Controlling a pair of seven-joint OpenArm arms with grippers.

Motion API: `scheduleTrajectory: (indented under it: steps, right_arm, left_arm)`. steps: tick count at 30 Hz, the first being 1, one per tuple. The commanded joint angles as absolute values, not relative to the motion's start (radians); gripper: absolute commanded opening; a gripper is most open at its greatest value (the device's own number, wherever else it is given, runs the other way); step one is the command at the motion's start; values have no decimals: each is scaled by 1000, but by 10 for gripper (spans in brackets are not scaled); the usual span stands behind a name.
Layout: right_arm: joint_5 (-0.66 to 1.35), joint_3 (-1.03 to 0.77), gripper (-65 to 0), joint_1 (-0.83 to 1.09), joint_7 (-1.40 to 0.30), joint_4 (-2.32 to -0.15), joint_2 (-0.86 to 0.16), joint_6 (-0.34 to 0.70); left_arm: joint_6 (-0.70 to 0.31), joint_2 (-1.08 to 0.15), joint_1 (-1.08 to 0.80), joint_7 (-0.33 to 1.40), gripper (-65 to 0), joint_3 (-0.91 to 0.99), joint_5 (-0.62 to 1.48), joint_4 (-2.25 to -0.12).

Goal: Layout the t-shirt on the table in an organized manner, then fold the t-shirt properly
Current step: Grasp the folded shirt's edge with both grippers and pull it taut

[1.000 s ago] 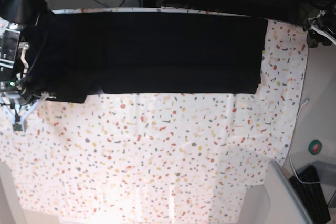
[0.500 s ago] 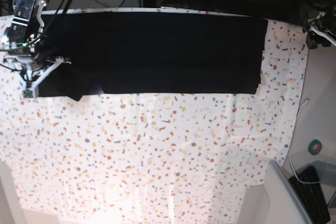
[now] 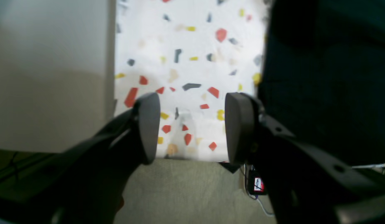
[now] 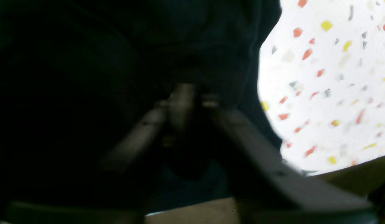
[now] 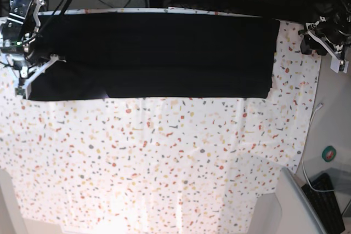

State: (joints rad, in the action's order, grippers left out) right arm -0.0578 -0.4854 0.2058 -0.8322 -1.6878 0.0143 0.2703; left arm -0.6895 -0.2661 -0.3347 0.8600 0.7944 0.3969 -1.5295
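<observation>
Since a second ago my right gripper [image 5: 24,83] has moved level at the shirt's left end, and my left gripper [image 5: 323,47] has come into the base view at the far right. From the base, the t-shirt [image 5: 159,53] lies as a long black band across the far side of the surface [image 5: 164,163]. Left wrist: my jaws stand apart, empty, over flecked cloth just beside the shirt's edge. Right wrist: dark and blurred; I cannot tell my grip.

Both arms look mostly black with white brackets; the left gripper [image 3: 189,127] has rounded dark-grey pads, black cables trailing.
</observation>
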Motion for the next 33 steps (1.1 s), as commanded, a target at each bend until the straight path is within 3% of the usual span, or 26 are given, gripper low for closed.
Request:
scheduleTrajectory:
  steps: [1, 6, 8, 9, 11, 12, 13, 22, 30, 33]
  right_arm:
    - [-56, -512, -486, 209, -811, -1732, 5, 269]
    - [-56, -607, -477, 220, -780, -1885, 74, 269]
    - [-56, -585, -501, 232, -734, -1899, 90, 269]
    - [-56, -564, -531, 234, -717, -1896, 88, 269]
    - [-56, -496, -642, 234, -697, -1859, 88, 269]
    - [-59, -469, -650, 229, -693, -1824, 88, 269]
    - [-59, -452, -650, 214, -691, -1787, 88, 269]
    - [-59, -533, -650, 119, -644, -1443, 45, 269]
    - [-56, -556, -650, 182, -628, -1646, 56, 269]
    - [-61, -556, -650, 171, -628, -1639, 42, 269]
  left_arm:
    - [-698, -283, -331, 845, -337, 799, 409, -1549]
    - [-698, -283, -329, 845, -339, 800, 409, -1549]
    - [-698, -283, -329, 845, -367, 800, 409, -1549]
    - [-698, -283, -329, 845, -405, 800, 409, -1547]
    - [-698, -280, -329, 845, -543, 800, 409, -1544]
    - [-698, -278, -328, 845, -627, 800, 409, -1546]
    - [-698, -277, -328, 845, -650, 800, 409, -1549]
    - [-698, -268, -334, 843, -650, 751, 410, -1546]
    - [-694, -251, -328, 843, -650, 622, 410, -1573]
    - [-613, -194, -297, 842, -650, 535, 409, -1604]
